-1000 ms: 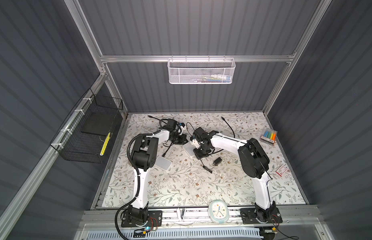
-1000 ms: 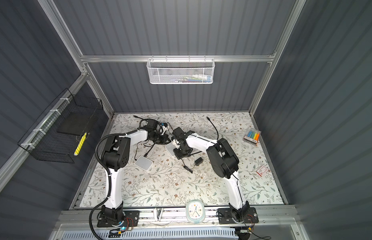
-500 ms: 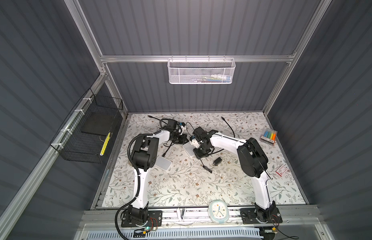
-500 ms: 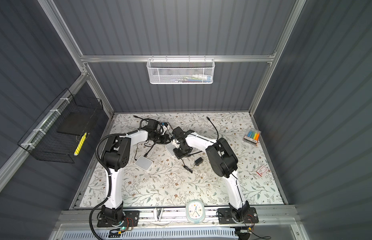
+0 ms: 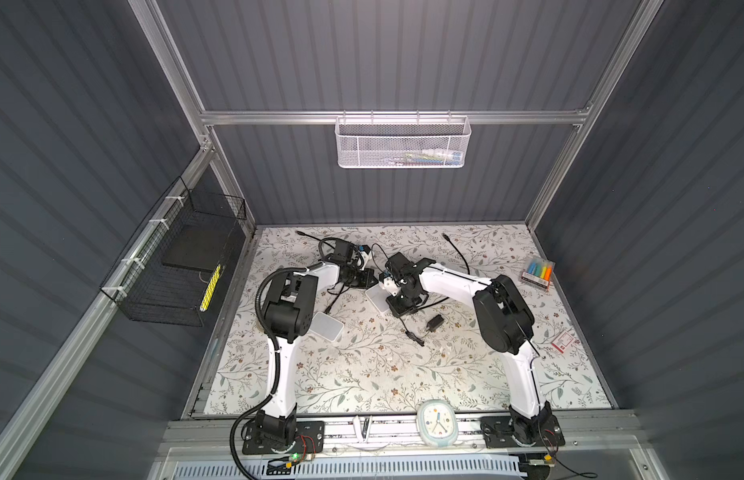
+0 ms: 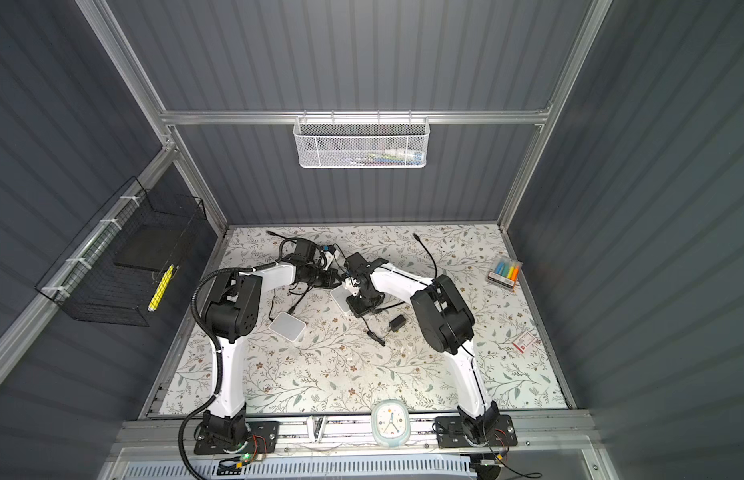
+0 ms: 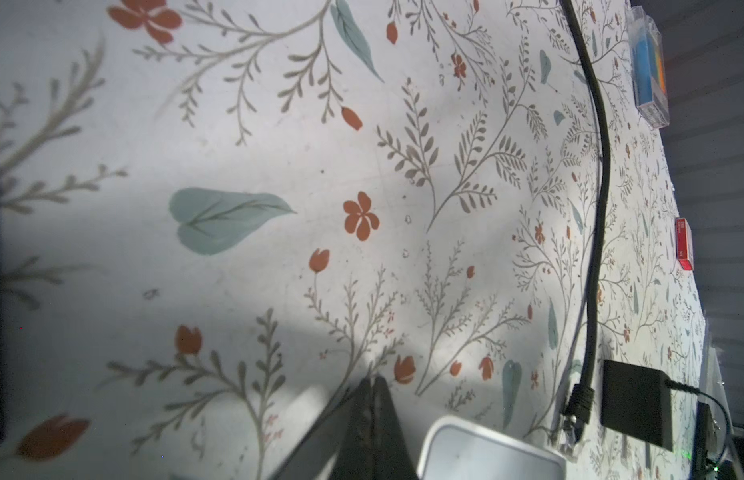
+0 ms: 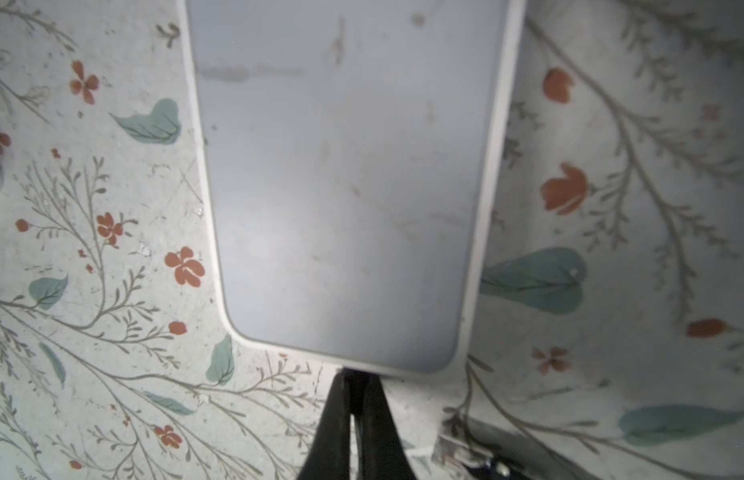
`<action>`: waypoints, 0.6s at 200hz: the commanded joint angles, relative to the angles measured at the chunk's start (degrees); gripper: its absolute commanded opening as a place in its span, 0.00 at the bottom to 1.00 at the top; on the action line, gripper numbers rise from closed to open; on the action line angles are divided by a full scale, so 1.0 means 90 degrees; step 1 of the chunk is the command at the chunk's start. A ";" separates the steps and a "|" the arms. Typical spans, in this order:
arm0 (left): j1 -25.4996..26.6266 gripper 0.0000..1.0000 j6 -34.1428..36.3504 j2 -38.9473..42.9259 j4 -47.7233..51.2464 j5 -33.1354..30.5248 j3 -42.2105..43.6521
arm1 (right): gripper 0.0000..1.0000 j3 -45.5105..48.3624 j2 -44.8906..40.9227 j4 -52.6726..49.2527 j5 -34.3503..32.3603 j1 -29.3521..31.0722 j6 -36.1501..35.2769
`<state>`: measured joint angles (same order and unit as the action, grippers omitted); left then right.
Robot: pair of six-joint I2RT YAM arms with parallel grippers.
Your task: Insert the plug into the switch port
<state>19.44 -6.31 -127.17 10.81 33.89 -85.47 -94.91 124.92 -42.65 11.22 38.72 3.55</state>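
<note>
Right hand (image 8: 355,376) unmoved, pinched shut beside switch (image 8: 341,187)

No text, brand or number legible in any view.
- Red-and-white packet (image 5: 563,342) near right edge of worktop (image 5: 362,374): white label panel, print too small to read. In left wrist view, white lettering along its red side (image 7: 683,245), blurred.
- Clock (image 5: 437,424) just past front edge: dial marks too small to read.

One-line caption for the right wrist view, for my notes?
Shut right gripper at a short edge of the white switch box on the floral mat, clear cable plug lying close by.
</note>
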 commanded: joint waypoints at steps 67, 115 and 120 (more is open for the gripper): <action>0.0633 0.00 -0.0275 -0.0087 0.0642 0.1023 0.0767 | 0.00 -0.0912 0.0230 0.1647 -0.0261 -0.0117 0.0021; 0.0628 0.00 -0.0359 -0.0116 0.0442 0.1122 0.0903 | 0.00 -0.1049 0.0386 0.1597 -0.0235 -0.0121 -0.0004; 0.0632 0.00 -0.0357 -0.0124 0.0440 0.1126 0.0903 | 0.00 -0.1037 0.0387 0.1592 -0.0240 -0.0122 -0.0004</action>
<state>19.46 -8.71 -126.50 3.29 34.83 -81.34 -99.55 127.20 -47.07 10.94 38.65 3.62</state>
